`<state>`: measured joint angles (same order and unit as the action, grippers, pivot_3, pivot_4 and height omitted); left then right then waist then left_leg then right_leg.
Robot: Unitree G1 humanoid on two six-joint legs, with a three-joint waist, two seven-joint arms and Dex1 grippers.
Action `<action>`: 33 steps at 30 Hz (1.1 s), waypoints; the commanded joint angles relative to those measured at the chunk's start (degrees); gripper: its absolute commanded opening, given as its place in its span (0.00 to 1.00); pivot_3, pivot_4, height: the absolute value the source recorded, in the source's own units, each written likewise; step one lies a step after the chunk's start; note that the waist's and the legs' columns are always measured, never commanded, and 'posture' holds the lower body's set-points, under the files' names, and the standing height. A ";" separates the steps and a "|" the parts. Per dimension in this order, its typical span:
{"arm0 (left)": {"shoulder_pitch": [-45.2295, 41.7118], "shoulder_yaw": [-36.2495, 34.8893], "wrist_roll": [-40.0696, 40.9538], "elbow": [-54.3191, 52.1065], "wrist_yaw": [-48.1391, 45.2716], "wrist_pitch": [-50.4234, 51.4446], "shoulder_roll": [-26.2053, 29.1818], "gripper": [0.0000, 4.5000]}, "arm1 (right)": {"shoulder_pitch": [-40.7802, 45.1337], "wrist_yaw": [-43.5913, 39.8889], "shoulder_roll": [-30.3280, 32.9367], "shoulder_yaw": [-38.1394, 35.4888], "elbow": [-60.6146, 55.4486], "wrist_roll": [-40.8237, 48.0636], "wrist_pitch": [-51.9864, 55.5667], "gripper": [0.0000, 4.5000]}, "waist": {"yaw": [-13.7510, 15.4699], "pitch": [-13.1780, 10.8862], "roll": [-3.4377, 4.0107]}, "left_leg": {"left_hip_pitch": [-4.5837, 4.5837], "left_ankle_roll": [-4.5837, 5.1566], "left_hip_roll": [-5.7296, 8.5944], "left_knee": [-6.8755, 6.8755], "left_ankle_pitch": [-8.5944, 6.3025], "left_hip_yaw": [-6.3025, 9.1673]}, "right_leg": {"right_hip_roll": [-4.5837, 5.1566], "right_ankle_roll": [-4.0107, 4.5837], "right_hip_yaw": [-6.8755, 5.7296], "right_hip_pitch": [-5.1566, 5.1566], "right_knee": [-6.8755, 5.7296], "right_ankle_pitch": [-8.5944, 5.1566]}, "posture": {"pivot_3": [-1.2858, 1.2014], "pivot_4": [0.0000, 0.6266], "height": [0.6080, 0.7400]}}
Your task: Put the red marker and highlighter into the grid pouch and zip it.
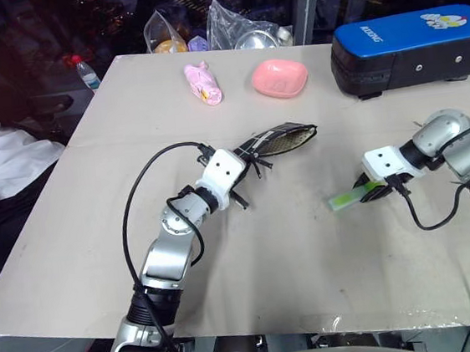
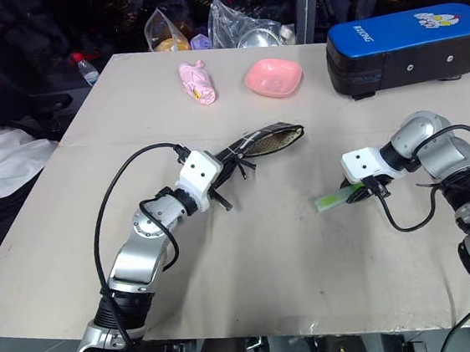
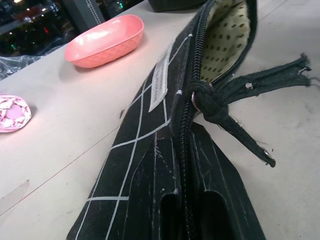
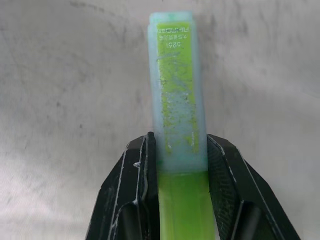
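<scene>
Highlighter (image 4: 177, 100) lay at right of centre on the counter (image 1: 294, 262), clamped across its barrel by the right gripper (image 1: 377, 191); it looked light, stiff and slick. Left gripper (image 3: 186, 210) pinched the limp grid pouch (image 1: 278, 141) by its zipper edge, mouth gaping.

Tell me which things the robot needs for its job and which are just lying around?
Needed:
- black fabric grid pouch, held by the left pincer
- pale green chunky highlighter, in the right pincer

Lying around:
- pink oval case
- blue-and-black hard case
- pink wrapped bundle
</scene>
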<state>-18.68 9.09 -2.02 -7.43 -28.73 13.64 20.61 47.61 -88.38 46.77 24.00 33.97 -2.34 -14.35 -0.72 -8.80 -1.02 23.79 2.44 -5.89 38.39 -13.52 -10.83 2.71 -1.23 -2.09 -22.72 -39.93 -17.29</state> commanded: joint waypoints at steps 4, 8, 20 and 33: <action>-2.04 0.28 0.84 -0.50 -1.05 -0.87 -0.65 0.00 | -3.30 11.15 0.89 -8.78 -18.98 0.86 10.59 0.16 | -0.02 -0.01 0.02 | 0.02 -0.01 -0.04 -0.08 0.00 0.02 | -0.02 0.00 -0.01 -0.06 0.00 0.00 | 0.52 0.24 0.89; -2.44 0.50 0.89 0.69 -1.60 -1.11 -1.16 0.00 | -7.28 19.73 -2.20 -11.35 -32.58 -0.55 16.33 0.16 | -0.05 -0.01 0.02 | 0.03 -0.02 -0.08 -0.07 0.00 0.01 | -0.05 0.00 -0.01 -0.06 0.00 0.00 | 0.52 0.24 0.89; -4.18 0.95 0.65 2.66 -3.16 -1.62 -2.00 0.00 | -8.17 35.05 -7.18 -8.18 -39.30 -14.51 24.24 0.16 | 0.05 -0.01 0.02 | 0.06 -0.02 0.05 -0.03 0.00 0.02 | -0.03 -0.01 -0.04 -0.06 -0.01 -0.01 | 0.52 0.24 0.89; -5.05 1.64 0.36 2.09 -4.01 -1.29 -2.63 0.00 | -3.61 40.96 -9.25 -1.80 -32.94 -25.61 15.66 0.16 | -0.10 -0.01 0.02 | 0.06 -0.02 0.05 -0.04 0.00 0.00 | -0.05 -0.02 -0.04 -0.07 -0.01 -0.01 | 0.52 0.24 0.89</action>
<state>-22.43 10.11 -2.03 -3.79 -32.48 13.32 18.37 42.05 -48.68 37.97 22.04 1.67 -26.98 3.06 -0.81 -8.82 -1.00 23.84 2.42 -5.85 38.35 -13.51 -10.84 2.66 -1.24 -2.13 -22.79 -39.93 -17.30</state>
